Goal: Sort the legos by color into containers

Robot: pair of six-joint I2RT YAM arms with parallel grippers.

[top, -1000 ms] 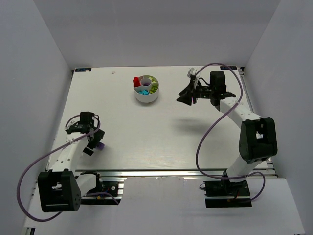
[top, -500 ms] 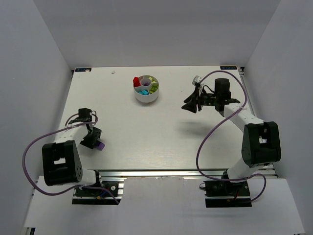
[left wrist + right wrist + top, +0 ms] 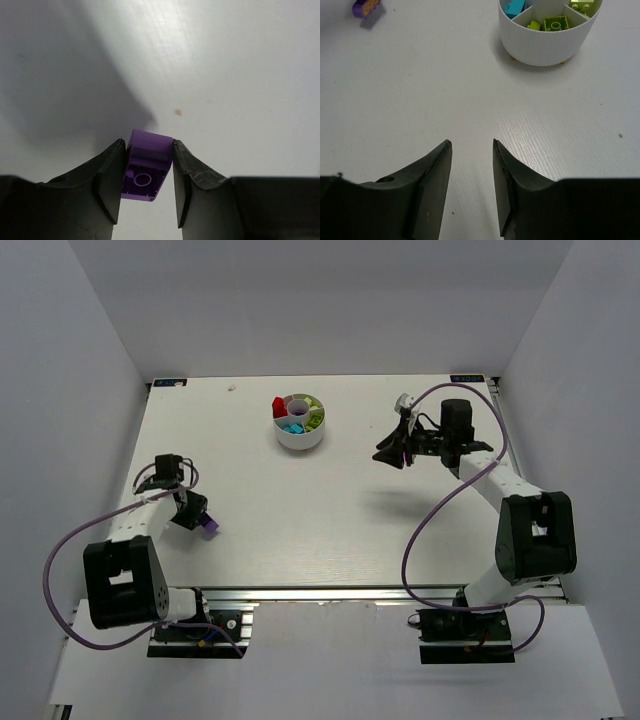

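A purple lego [image 3: 147, 165] is pinched between the fingers of my left gripper [image 3: 148, 144], tilted so its hollow underside shows. In the top view this gripper [image 3: 198, 521] sits low at the table's left with the purple lego [image 3: 209, 528] at its tip. The round white dish [image 3: 300, 438] stands at the back centre, holding red [image 3: 279, 406], cyan [image 3: 295, 427] and lime [image 3: 315, 418] legos in separate compartments. My right gripper [image 3: 390, 452] hovers to the right of the dish, open and holding nothing [image 3: 471, 144]. The dish wall [image 3: 545, 45] lies ahead of it to the left.
In the right wrist view a purple piece [image 3: 366, 7] lies at the top left edge; I cannot tell whether it is the held lego. White walls close in the table on three sides, and a metal rail [image 3: 300, 592] runs along the near edge.
My left gripper has closed onto the purple lego, and its arm has swung slightly toward the back of the table. The right gripper has drifted a little to the right.
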